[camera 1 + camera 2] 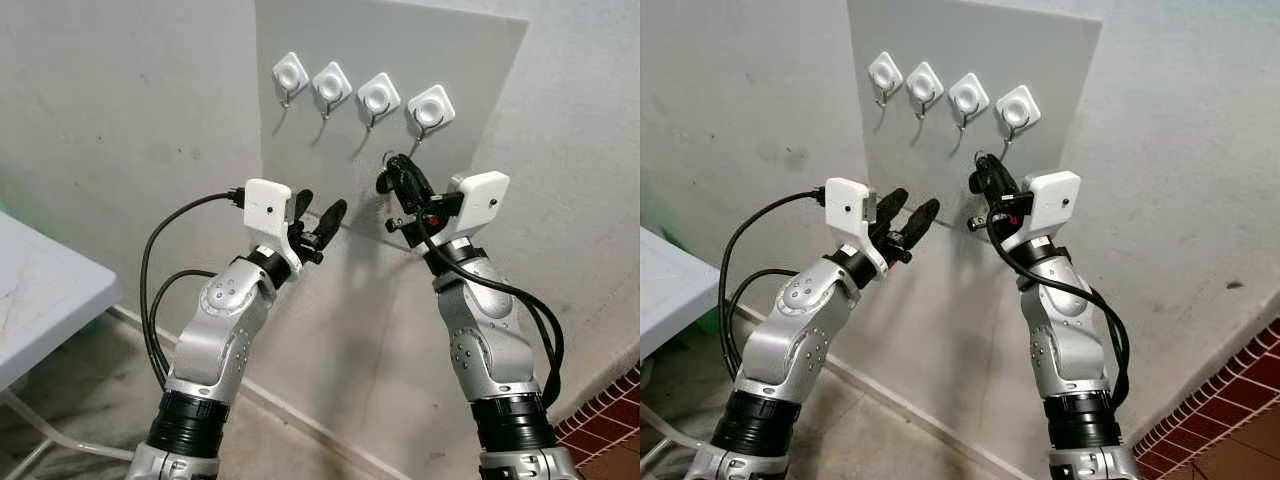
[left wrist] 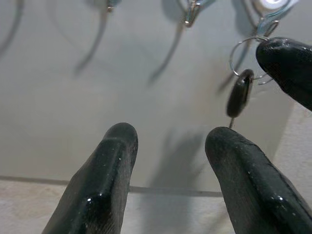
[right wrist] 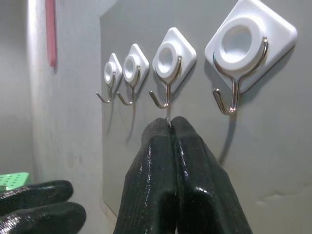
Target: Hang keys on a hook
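Head stereo faces the wall board (image 1: 400,60) from mid-range; both wrist cams sit close, sharing the hooks (image 3: 234,100).

- The four hook plates (image 1: 362,93) are white, with silver wire hooks (image 3: 233,97).
- The board (image 1: 480,90) behind them is pale grey, as is the wall (image 1: 120,110).
- The key (image 2: 239,95) has a black head on a silver ring (image 2: 243,56).
- Both arms are silver, with black fingers (image 2: 105,180) and white wrist boxes (image 1: 268,207).
- The floor tiles (image 1: 605,425) are brick-red with pale joints.
- The desk (image 1: 45,295) is white.
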Available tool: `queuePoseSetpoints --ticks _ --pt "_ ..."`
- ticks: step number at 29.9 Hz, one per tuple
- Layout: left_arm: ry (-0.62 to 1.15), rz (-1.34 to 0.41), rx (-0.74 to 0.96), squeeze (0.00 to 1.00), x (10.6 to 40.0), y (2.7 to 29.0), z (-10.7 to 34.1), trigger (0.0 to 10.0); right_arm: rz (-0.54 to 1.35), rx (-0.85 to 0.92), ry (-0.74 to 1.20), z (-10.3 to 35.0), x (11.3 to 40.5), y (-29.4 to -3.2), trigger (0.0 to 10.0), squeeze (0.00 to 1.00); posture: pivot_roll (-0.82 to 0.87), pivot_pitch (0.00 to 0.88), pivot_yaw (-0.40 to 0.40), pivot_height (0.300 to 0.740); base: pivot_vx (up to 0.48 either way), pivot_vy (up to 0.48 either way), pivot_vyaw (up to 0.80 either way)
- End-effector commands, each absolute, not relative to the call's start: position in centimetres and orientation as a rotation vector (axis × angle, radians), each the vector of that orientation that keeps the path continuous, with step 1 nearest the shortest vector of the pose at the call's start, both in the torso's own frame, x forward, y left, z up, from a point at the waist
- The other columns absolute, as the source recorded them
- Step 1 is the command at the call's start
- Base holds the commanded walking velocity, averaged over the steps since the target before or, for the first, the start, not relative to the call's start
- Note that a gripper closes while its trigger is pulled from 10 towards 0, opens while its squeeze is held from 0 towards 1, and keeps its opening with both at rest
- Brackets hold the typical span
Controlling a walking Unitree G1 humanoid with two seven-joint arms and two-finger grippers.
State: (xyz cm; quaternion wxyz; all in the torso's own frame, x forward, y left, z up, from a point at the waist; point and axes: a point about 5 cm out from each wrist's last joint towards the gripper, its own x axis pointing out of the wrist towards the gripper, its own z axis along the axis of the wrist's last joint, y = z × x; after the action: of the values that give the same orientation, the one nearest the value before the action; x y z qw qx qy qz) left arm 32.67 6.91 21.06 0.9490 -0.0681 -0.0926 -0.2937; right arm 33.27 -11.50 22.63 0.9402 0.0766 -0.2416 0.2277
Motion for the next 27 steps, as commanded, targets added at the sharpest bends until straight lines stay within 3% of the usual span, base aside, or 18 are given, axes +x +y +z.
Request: queuePoseSetpoints --ticks 1,27 --pt "-0.194 -0.635 -0.114 0.0 32.3 6.4 21.3 10.0 0.485 0.174 -0.547 23.4 32.7 -11.7 10.0 0.0 0.05 0.0 -0.035 0.74 0.0 0.0 0.0" --pt "-0.197 -0.656 -0.092 0.0 32.1 6.3 21.5 10.0 0.447 0.363 -0.584 24.9 32.8 -12.8 10.0 0.0 0.05 0.0 -0.029 0.74 0.0 0.0 0.0"
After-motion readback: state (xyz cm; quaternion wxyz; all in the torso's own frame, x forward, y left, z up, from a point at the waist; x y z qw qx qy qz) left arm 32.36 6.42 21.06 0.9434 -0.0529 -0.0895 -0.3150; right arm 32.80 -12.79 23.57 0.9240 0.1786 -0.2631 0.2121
